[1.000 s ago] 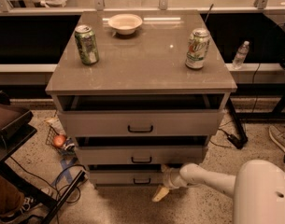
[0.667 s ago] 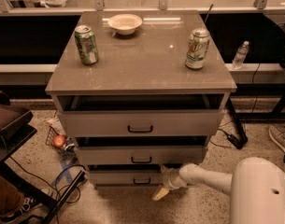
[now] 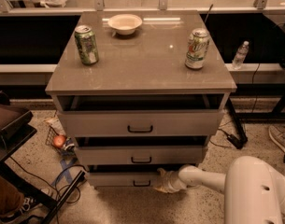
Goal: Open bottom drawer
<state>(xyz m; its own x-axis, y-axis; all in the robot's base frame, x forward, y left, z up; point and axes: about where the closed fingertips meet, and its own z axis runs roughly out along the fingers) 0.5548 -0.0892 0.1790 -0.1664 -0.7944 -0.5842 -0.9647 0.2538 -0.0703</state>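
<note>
1. Gripper (image 3: 164, 182): pale two-finger gripper, low down near the floor, against the right part of the bottom drawer's front, just right of its handle. It is partly open and closing; whether it is gripping anything cannot be told.
2. Arm (image 3: 203, 177): white rounded tube, running from the gripper rightward to the robot's white body (image 3: 259, 192) at the lower right.
3. Bottom drawer (image 3: 118, 178): slim grey front panel, lowest of three, with a small dark bar handle (image 3: 142, 184). A dark gap shows above the panel.
4. Middle drawer (image 3: 109, 155): grey front directly above, also with a dark gap over it.
5. Top drawer (image 3: 95, 123): tallest grey front, its interior showing dark under the cabinet top.
6. Cabinet top (image 3: 139, 59): smooth grey-brown slab.
7. Green drink can (image 3: 86, 45): upright, on the left of the top.
8. Pale green drink can (image 3: 197, 48): upright, on the right.
9. White bowl (image 3: 125, 24): at the rear centre.
10. Clear plastic bottle (image 3: 240, 55): upright on a ledge behind the cabinet, right.
</note>
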